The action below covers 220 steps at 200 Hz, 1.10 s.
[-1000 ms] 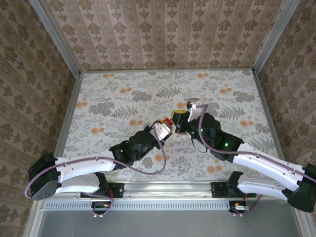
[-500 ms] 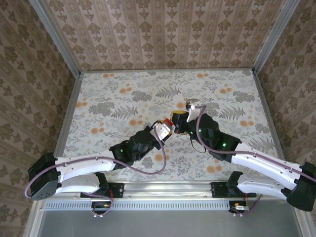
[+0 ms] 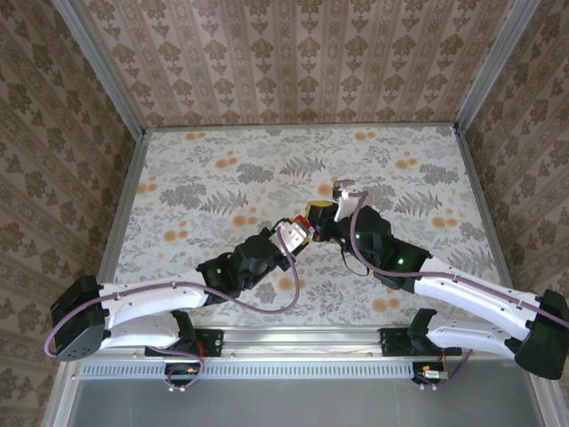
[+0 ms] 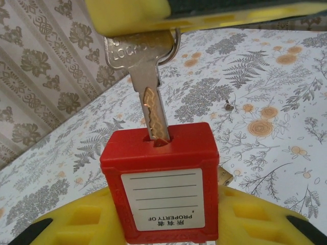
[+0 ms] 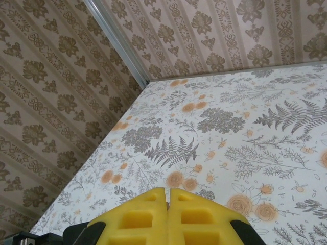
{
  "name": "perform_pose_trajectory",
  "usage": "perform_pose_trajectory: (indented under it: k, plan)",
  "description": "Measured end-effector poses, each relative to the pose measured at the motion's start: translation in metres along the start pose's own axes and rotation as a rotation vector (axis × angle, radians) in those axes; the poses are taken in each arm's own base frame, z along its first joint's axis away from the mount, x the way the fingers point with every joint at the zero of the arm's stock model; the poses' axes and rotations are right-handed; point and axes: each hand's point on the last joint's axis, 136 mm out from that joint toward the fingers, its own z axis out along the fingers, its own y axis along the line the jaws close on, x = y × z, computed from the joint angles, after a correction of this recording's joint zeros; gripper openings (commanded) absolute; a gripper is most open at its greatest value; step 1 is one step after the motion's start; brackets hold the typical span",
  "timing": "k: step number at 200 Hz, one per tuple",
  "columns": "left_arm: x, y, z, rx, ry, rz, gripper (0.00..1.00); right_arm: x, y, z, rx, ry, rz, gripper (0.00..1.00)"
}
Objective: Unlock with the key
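Note:
In the left wrist view, a red plastic padlock body (image 4: pixel 162 178) with a white "PROPERTY OF" label sits between my left gripper's (image 4: pixel 163 217) yellow fingers (image 4: pixel 76 222), which are shut on it. A silvery metal key (image 4: pixel 147 87) has its blade tip in the slot on the lock's end. The key's head is pinched under a yellow finger of the right gripper (image 4: pixel 133 13). In the right wrist view, my right gripper (image 5: pixel 167 196) is pressed shut with a sliver of metal in the seam. From above, the left gripper (image 3: pixel 298 233) and right gripper (image 3: pixel 320 214) meet mid-table over the red lock (image 3: pixel 308 222).
A small brass-coloured piece (image 4: pixel 225 176) pokes out behind the lock's right side. The floral tablecloth (image 3: pixel 222 169) spreads all around, with patterned walls (image 3: pixel 293 53) and metal rails (image 3: pixel 120 196) at the edges.
The right wrist has edged slightly left toward the left gripper. The left arm has stayed almost still, holding the lock.

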Motion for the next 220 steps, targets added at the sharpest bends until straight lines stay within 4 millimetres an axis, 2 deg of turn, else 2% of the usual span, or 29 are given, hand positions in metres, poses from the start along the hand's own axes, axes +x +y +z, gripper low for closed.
perform_pose_trajectory:
  k: [107,220]
  plan:
    - [0.011,-0.001,-0.003,0.059,0.089,-0.032,0.27,0.012,0.0,0.009,-0.002,0.038,-0.015,0.0]
    - [0.024,0.011,0.001,0.077,0.141,-0.108,0.24,0.023,-0.002,0.022,0.026,0.032,0.012,0.0]
